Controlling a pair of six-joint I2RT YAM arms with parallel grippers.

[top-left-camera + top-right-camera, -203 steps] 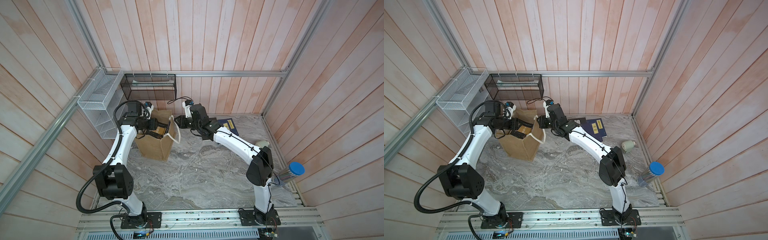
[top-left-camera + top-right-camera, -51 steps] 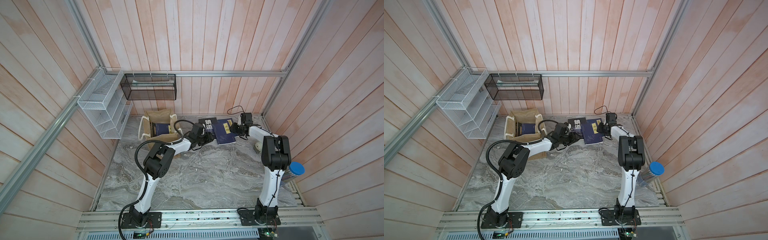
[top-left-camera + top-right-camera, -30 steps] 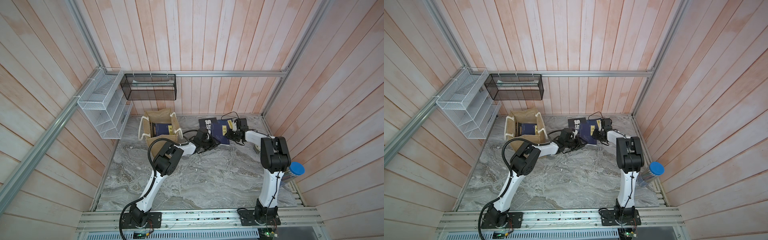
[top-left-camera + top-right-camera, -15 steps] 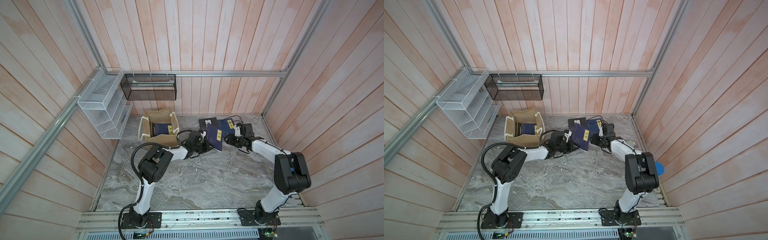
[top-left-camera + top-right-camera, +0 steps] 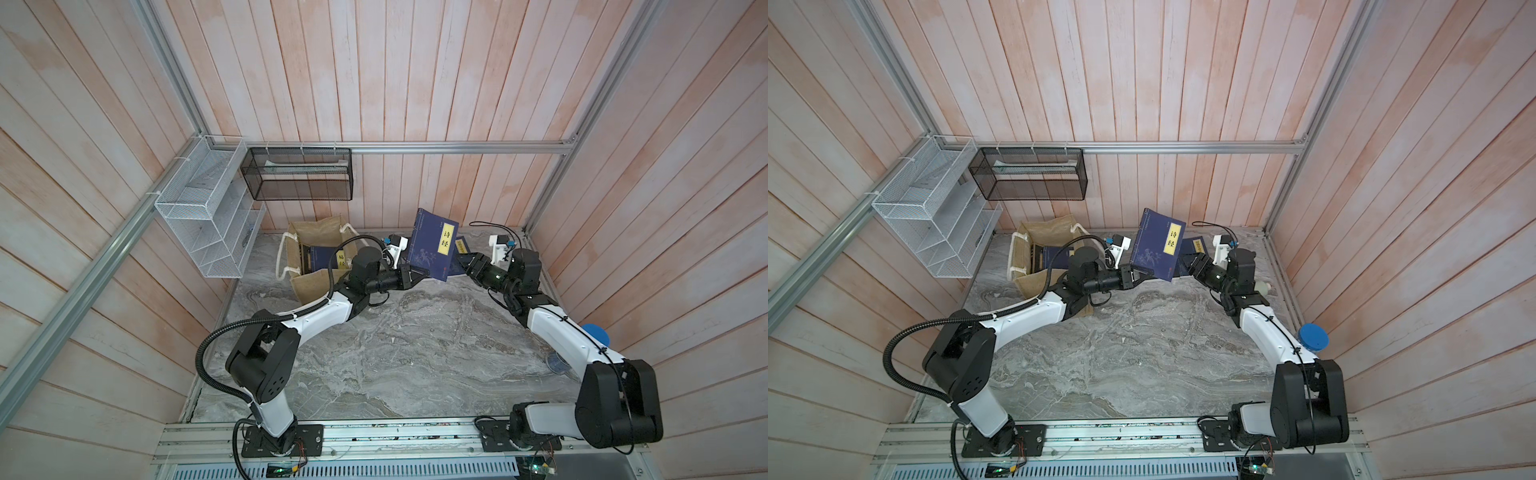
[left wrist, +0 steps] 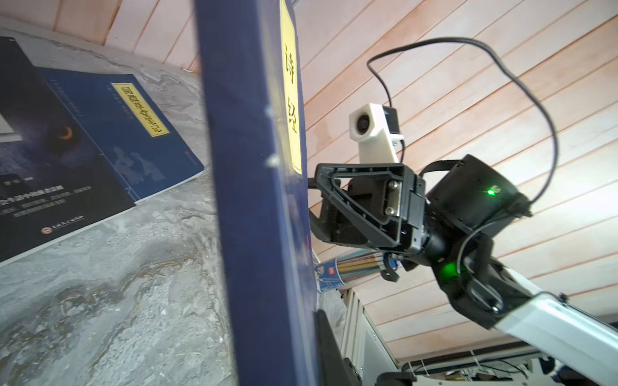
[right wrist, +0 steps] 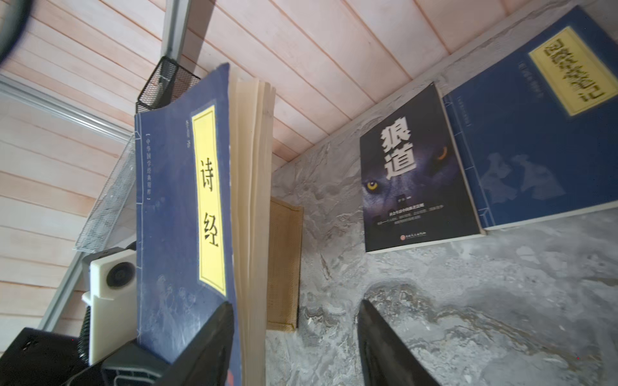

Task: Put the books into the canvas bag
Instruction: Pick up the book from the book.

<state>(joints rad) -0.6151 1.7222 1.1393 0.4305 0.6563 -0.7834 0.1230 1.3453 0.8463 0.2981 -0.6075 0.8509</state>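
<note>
Marble tabletop [image 5: 415,353] lies under me, and the canvas bag [image 5: 316,286] stands just behind my left gripper [image 5: 417,275] with a labelled book [image 5: 326,257] already inside. My left fingers pinch the navy book [image 5: 434,245] by its lower corner. Its long axis is nearly upright and its cover faces my right gripper [image 5: 466,264], which is spread wide and empty beside it. Beyond them a black book [image 7: 418,173] and a blue book [image 7: 535,133] lie flat, not yet bagged.
</note>
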